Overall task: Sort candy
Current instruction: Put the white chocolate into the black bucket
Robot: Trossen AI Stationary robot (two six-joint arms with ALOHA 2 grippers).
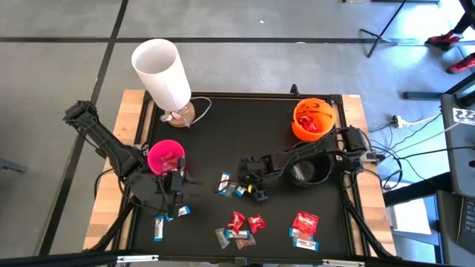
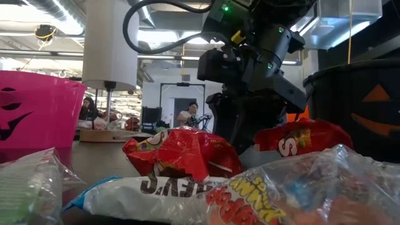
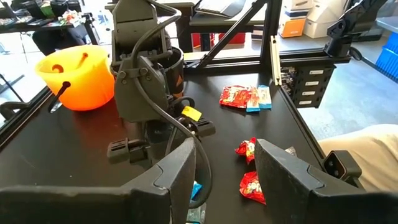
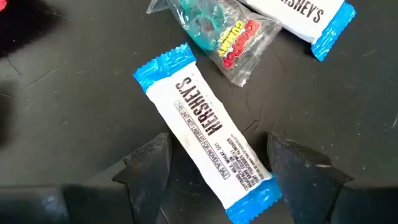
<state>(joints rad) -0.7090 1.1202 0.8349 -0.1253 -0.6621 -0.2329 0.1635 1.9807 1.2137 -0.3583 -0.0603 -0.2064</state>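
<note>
Only right wrist view reads the candy bar point(image 4: 211, 134) wrapper's lettering

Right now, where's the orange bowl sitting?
In the high view the orange bowl stands at the table's far right corner, just beyond the right arm, with red candy inside it.
</note>
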